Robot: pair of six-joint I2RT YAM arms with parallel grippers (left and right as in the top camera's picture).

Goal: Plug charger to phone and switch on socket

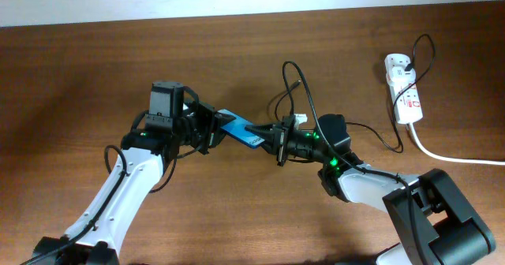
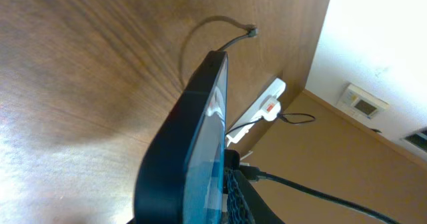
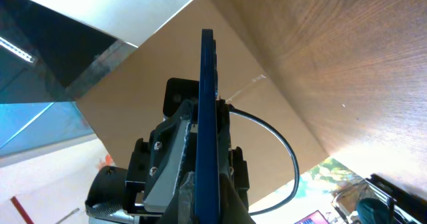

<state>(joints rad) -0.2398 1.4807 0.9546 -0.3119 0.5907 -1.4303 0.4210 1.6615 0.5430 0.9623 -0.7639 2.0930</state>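
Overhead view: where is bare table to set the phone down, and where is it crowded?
Free: the far-left table beyond the left gripper; the near strip between both arms. Crowded: the centre, where it closes on the phone the right gripper holds beside the charger loop; also around the socket.

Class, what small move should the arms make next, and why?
Probably the right gripper lets go of the slim blue-screened phone, which the left gripper is still closing on: the thin black charger cable's connector tip lies free on the wooden table.
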